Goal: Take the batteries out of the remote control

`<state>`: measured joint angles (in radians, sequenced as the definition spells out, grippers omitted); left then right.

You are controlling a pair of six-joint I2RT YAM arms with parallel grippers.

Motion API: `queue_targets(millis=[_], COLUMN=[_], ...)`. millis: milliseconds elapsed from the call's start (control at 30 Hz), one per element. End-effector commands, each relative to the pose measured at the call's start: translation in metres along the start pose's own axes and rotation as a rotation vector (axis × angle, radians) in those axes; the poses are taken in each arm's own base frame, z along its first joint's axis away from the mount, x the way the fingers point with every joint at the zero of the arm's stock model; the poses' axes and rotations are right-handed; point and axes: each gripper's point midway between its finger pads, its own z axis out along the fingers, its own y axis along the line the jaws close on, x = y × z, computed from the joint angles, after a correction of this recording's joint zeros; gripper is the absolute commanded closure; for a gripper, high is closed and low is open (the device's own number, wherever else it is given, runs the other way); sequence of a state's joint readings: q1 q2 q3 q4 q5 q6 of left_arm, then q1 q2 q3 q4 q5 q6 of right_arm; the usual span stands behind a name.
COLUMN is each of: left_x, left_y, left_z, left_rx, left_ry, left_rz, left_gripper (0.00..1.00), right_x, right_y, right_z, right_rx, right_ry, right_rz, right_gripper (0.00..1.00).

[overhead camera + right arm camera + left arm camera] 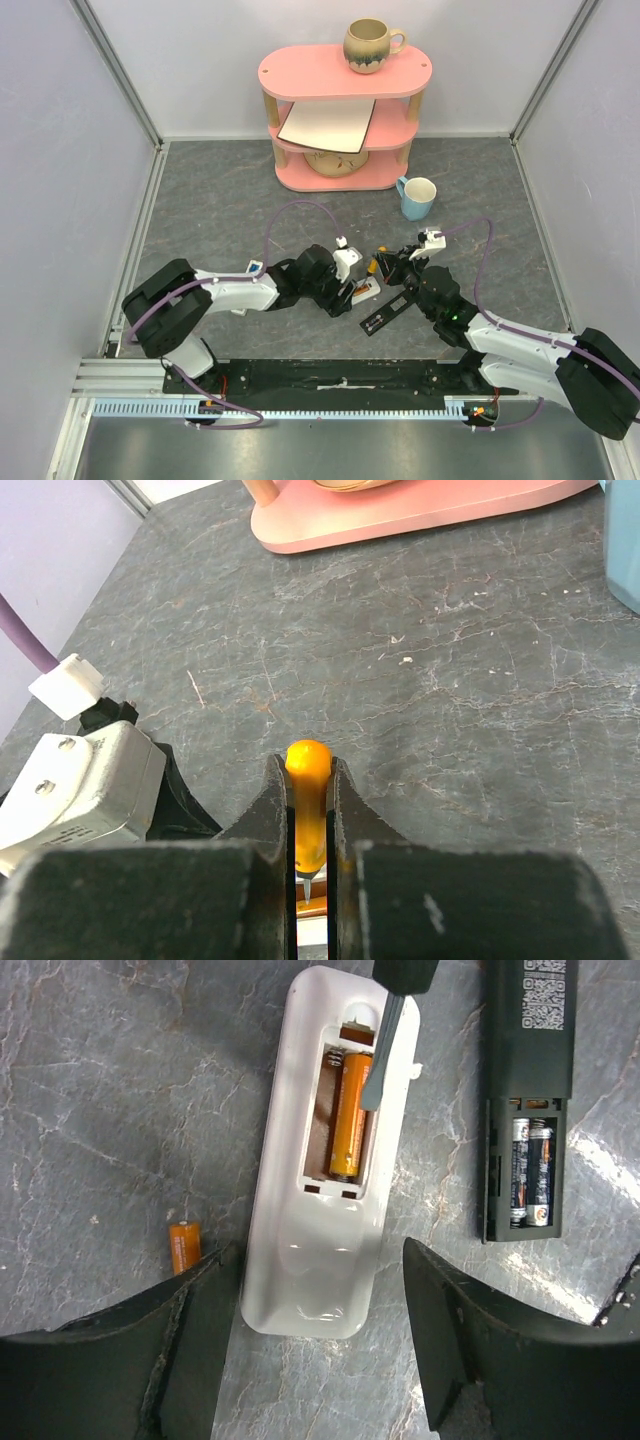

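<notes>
Left gripper [322, 1265] gapes wide astride the white remote [310, 1225], holding nothing. Right gripper [308, 825] pinches the screwdriver [307, 775], its tip on an orange battery [350, 1110]

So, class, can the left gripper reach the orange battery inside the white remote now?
Probably not: the screwdriver in the right gripper lies across the battery, though the left gripper stands open astride the remote.

Battery [350, 1115] in remote [322, 1260]; loose battery [183, 1246] beside it.
</notes>
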<state>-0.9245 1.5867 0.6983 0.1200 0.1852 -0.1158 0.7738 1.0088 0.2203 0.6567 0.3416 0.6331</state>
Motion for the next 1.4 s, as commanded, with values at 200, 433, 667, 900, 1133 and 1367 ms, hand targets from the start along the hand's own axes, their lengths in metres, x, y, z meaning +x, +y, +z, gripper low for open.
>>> queue_targets(millis=[200, 433, 667, 900, 1133, 1367], left_x=[0.003, 0.008, 0.009, 0.01, 0.01, 0.009], left_y=[0.006, 0.005, 0.004, 0.003, 0.002, 0.002], left_z=[0.011, 0.015, 0.015, 0.017, 0.016, 0.016], left_rx=[-0.119, -0.132, -0.131, -0.119, -0.116, -0.114], left_ry=[0.063, 0.088, 0.093, 0.1, 0.097, 0.096], left_rz=[0.095, 0.109, 0.107, 0.106, 0.106, 0.105], left_gripper=[0.46, 0.52, 0.54, 0.54, 0.54, 0.55], right_x=[-0.023, -0.026, -0.026, -0.021, -0.022, -0.015], right_y=[0.004, -0.005, -0.018, -0.013, -0.006, -0.008], right_z=[0.008, 0.01, 0.01, 0.013, 0.011, 0.014], right_rx=[0.029, 0.089, 0.171, 0.146, 0.091, 0.1], right_ry=[-0.045, -0.023, 0.0, 0.018, -0.002, 0.019], right_rz=[-0.035, -0.11, -0.15, -0.153, -0.132, -0.14], right_gripper=[1.0, 1.0, 1.0, 1.0, 1.0, 1.0])
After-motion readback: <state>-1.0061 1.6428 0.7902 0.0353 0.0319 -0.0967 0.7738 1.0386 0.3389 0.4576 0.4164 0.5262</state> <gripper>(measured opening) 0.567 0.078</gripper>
